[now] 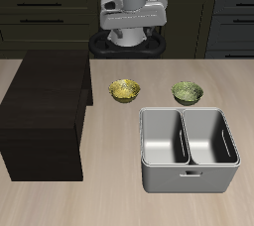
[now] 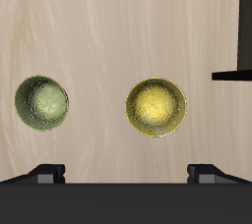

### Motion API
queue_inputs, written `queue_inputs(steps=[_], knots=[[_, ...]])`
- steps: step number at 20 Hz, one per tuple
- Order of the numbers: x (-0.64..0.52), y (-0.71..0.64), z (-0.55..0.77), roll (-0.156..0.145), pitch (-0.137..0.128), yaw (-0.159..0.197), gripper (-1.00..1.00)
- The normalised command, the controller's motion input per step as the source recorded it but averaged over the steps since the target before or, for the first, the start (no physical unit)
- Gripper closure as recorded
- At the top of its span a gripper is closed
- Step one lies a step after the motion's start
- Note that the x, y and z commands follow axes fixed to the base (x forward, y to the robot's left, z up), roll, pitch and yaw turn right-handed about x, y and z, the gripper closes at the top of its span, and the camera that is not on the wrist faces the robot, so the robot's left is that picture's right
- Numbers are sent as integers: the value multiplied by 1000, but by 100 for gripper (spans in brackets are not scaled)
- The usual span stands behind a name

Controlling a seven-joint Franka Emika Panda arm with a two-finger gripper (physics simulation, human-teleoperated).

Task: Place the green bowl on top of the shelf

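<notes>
The green bowl (image 1: 188, 92) is small, round and olive-green, and stands on the table just behind the grey bin. It also shows in the wrist view (image 2: 41, 102), upright and empty. The shelf (image 1: 45, 111) is a large, dark brown box with a flat bare top; its edge shows in the wrist view (image 2: 245, 31). My gripper (image 1: 134, 22) hangs high near the table's back, above and behind both bowls. In the wrist view the gripper (image 2: 128, 174) is open and empty, its fingers (image 2: 47, 174) wide apart.
A yellow-gold bowl (image 1: 124, 91) stands between the shelf and the green bowl, and also shows in the wrist view (image 2: 156, 107). The grey two-compartment bin (image 1: 189, 149) stands near the table's front edge. Dark cabinets line the back.
</notes>
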Motion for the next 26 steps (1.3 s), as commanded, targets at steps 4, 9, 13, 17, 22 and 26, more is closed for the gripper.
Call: queue_inputs(steps=[4,9,13,17,22,26], knots=[[63,396,5,-31,-1,49,-100],[74,434,49,1,10,20,-100],[62,360,83,24,1,7,-100],[175,384,74,-14,11,-24,-100],[200,312,26,-26,16,-6,-100],[78,165,44,-8,-13,1,-100]])
